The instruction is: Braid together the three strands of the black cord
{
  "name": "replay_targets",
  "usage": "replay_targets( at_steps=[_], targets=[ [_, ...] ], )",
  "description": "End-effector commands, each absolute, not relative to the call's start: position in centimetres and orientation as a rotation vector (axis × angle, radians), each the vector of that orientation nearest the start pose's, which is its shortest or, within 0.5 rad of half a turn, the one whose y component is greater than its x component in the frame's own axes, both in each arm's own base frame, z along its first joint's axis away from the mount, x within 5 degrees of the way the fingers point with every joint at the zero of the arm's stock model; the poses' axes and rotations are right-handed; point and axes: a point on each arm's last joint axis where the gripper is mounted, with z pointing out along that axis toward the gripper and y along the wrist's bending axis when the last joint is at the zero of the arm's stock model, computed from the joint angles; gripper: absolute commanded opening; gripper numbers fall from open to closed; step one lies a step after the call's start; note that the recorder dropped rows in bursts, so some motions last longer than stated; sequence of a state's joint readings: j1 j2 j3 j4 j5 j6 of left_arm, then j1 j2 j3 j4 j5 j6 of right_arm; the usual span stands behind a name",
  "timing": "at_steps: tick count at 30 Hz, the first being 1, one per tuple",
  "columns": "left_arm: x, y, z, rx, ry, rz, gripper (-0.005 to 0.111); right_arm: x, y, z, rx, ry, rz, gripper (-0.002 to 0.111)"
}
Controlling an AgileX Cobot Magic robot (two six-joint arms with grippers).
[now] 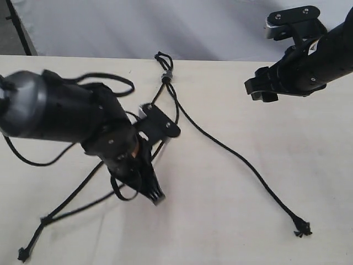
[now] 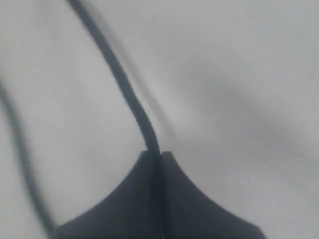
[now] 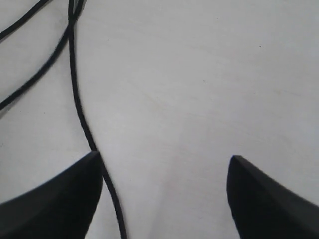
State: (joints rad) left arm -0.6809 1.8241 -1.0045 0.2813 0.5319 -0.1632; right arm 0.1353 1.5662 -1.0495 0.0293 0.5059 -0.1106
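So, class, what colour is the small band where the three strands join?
The band is greyish, on the black cord; clearest in the exterior view.

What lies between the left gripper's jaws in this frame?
One thin matte black cord strand runs into the seam where the left gripper has its jaws shut on it. This shows in the left wrist view.

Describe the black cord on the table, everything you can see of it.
The black cord is thin, matte and woven-looking. It lies slack and unbraided on the pale table. Its three strands meet at a small loop with a greyish band just below. One strand runs off alone to a frayed tip; the other two pass under the left arm. The left gripper has its fingers shut on one strand.
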Motion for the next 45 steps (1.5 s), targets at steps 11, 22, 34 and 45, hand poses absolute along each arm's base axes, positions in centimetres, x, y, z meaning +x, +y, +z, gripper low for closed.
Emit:
replay_targets(
  at_steps=[11, 22, 34, 45],
  targets=[
    [31.6, -9.4, 11.8, 0.722, 2.760, 0.234, 0.000, 32.9, 4.4, 24.7, -0.289, 2.467, 0.027, 0.067],
    [22.2, -23.3, 13.0, 1.227, 2.629, -0.062, 0.000, 33.0, 4.4, 24.8, -0.288, 2.453, 0.027, 0.067],
    [27.0, -12.8, 18.5, 0.586, 2.664, 0.242, 0.000, 32.9, 4.4, 24.7, -0.288, 2.460, 0.027, 0.067],
    [26.5, -9.4, 15.0, 0.390, 2.627, 0.038, 0.010, 32.9, 4.5, 24.7, -0.258, 2.467, 0.057, 0.067]
  ],
)
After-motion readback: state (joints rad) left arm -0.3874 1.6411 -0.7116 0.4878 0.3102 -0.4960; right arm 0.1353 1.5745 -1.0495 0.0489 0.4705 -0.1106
